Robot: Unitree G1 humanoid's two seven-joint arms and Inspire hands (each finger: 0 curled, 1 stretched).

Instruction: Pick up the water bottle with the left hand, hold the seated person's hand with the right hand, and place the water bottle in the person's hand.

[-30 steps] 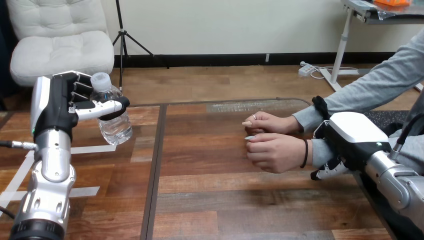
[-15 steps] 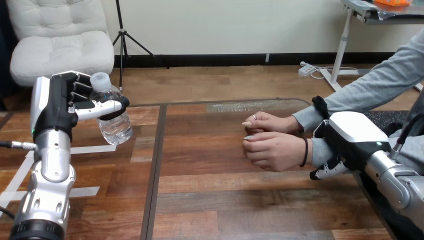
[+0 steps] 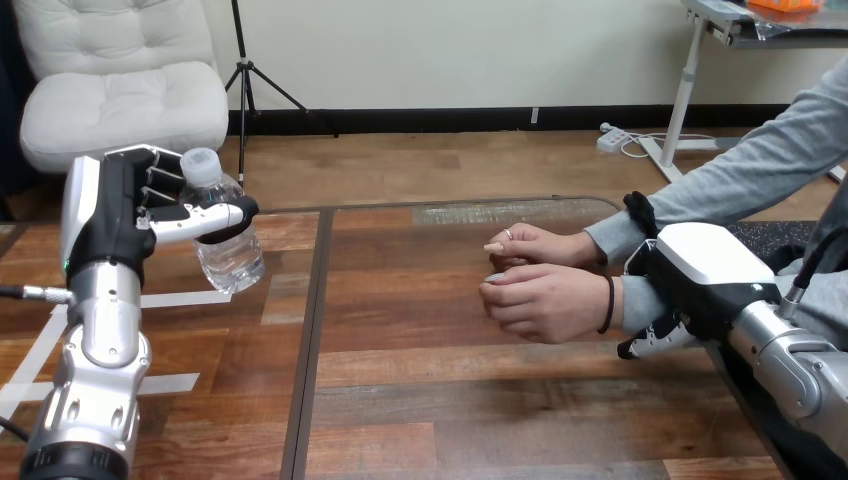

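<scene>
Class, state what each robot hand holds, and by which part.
Left hand grips the water bottle round its shoulder, below the cap. Right hand clasps the person's nearer wrist.

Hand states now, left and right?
Left hand: shut on the clear plastic water bottle.
Right hand: shut on the person's grey-sleeved wrist.

Over the left of the surface (image 3: 450,400), the left hand (image 3: 115,215) holds the water bottle (image 3: 232,258). At right, the person's nearer hand (image 3: 545,305) lies just before the person's farther hand (image 3: 535,245); the right hand (image 3: 700,270) wraps the nearer wrist.
</scene>
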